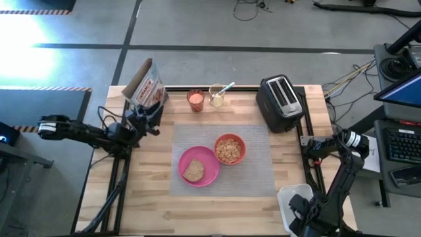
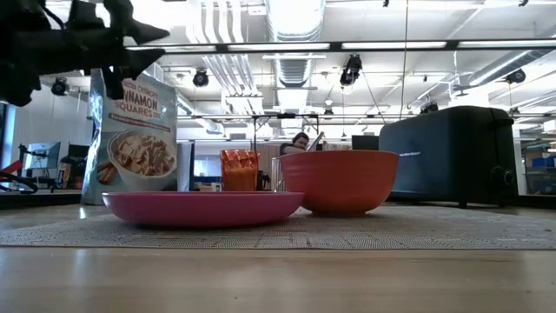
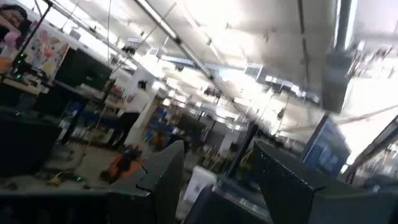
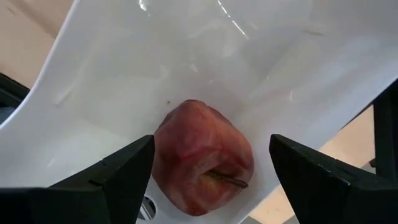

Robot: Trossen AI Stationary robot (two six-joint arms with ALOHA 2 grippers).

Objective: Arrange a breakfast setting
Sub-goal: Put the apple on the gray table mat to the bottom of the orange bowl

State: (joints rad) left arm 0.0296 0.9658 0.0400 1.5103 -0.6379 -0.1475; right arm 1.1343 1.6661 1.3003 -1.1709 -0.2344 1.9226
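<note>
Woven grey translucent mat [image 1: 256,172] lies mid-table on pale plank wood. On it: round glossy pink plate [image 1: 209,172] with a rough brown toast slice [image 1: 193,170], and touching at its 2 o'clock a smooth orange-red bowl [image 1: 241,141] of cereal. Ribbed small orange cup [image 1: 195,100] sits at 12 o'clock off the mat, beside a glass with a metal spoon [image 1: 225,88] leaning toward 2. Red apple [image 4: 202,158], blotchy and lumpy, lies in a white tub [image 4: 186,56] at table's 5 o'clock, stem axis sideways. Right gripper [image 4: 208,171] hangs over it, fingers wide, straddling the apple without touching. Left gripper [image 3: 214,177] at 9–10 o'clock by the cereal bag [image 1: 146,85], fingers apart, holding nothing. Black boxy toaster [image 1: 281,102] at 1 o'clock.
</note>
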